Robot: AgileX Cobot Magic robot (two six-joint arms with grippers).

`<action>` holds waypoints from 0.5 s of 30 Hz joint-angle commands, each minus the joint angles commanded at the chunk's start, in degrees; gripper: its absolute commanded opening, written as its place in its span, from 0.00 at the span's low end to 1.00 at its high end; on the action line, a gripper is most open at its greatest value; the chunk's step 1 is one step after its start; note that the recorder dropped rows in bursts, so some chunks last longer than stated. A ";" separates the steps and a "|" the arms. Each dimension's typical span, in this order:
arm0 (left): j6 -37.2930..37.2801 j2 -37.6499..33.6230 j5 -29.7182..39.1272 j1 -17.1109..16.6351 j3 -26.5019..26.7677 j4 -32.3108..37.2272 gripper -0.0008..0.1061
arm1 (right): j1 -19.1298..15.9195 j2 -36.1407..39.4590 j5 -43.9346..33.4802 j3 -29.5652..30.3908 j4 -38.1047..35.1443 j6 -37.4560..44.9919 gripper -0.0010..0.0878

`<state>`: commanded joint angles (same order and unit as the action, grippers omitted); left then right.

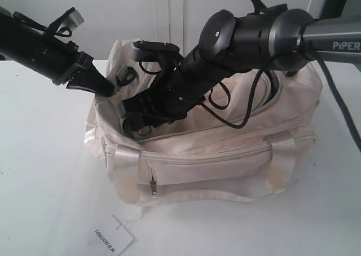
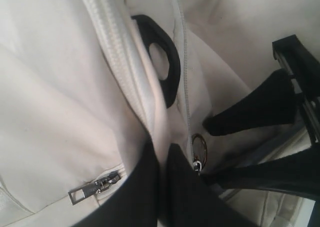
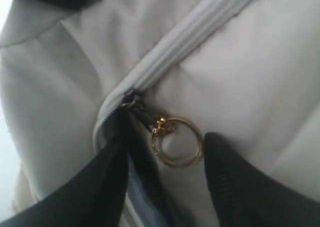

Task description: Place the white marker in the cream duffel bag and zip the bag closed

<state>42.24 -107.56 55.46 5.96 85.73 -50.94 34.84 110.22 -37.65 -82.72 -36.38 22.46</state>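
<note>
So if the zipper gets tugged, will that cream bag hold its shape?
Probably not: the cream duffel bag sags and creases, so its fabric would likely bunch. The gold ring pull dangles loose, so it may swing aside if nudged.

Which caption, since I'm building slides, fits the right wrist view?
Right claw open astride the cream duffel bag's gold zipper ring.

Your exterior camera looks down at a slant, from mid range, on the whole cream duffel bag [image 1: 214, 160] resting on a white table [image 1: 45, 171]. Both wrist cameras sit very close to the bag's fabric, facing its zipper [image 3: 200, 32]. Each shows the ring pull [image 2: 199, 148], the patch they share.
</note>
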 joint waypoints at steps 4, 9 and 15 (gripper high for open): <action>0.00 0.00 0.00 0.00 0.00 0.00 0.01 | 0.00 0.00 -0.13 0.00 -1.29 0.00 0.57; 0.00 0.00 -0.38 0.00 0.00 0.00 0.01 | 0.03 0.25 0.54 0.00 -3.05 0.30 0.57; 0.00 0.00 -0.58 0.00 0.00 0.00 0.01 | 0.03 3.57 1.10 0.00 -2.46 0.30 0.57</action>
<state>42.24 -107.56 54.87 5.96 85.73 -50.94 34.87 113.79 -36.55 -82.72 -38.84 22.76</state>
